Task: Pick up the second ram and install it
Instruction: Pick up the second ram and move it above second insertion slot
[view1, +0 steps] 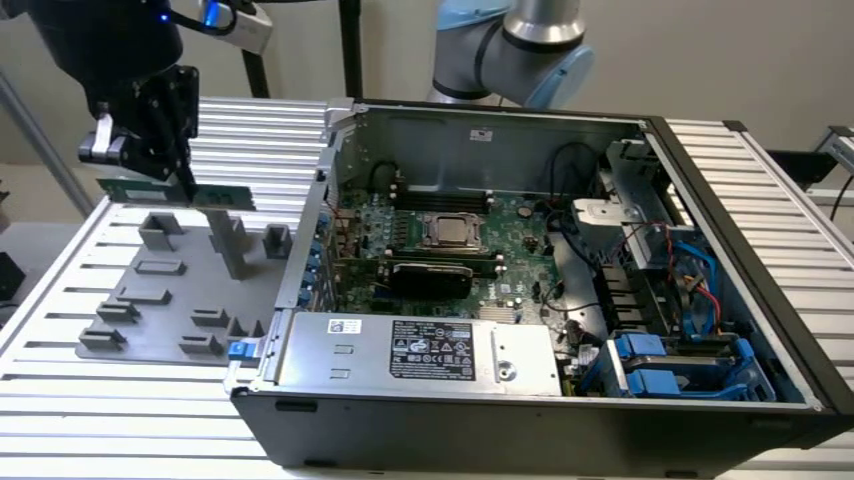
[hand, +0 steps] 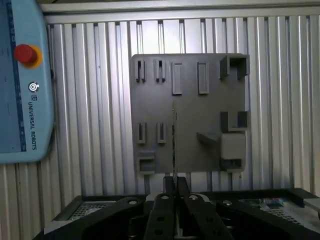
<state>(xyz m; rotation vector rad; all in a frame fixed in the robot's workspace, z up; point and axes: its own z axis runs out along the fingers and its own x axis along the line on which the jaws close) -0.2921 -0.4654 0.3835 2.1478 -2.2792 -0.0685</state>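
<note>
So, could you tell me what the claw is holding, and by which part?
The claw grips the second ram by its upper edge, near mid-length.

Counted here are one memory stick (view1: 222, 196), one grey slotted tray (view1: 174, 292), one open computer case (view1: 534, 432), one robot gripper (view1: 183, 186) and one control pendant (hand: 25, 85).

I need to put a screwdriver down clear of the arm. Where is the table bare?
The table is bare between the grey tray and its near edge, at the exterior view's lower left, and right of the computer case in that view. Crowded: the tray, under the gripper holding the second ram, and the case's inside.
</note>
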